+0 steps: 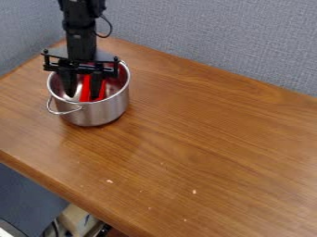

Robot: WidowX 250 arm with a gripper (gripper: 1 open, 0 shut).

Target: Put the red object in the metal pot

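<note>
The metal pot [96, 111] stands on the wooden table at the back left, its loop handle [56, 107] pointing to the front left. The red object [93, 90] is inside the pot, leaning against the inner wall, only partly visible. My gripper [87, 85] hangs straight down from the black arm, with its fingers reaching into the pot the right one in front of the red object and the left one to its left. The fingers stand closer together than the pot's width. Whether they touch the red object is not clear from this view.
The wooden table [198, 130] stretches to the right and front of the pot. A grey wall [235, 37] runs behind it. The table's front edge drops off at the lower left, with clutter on the floor below.
</note>
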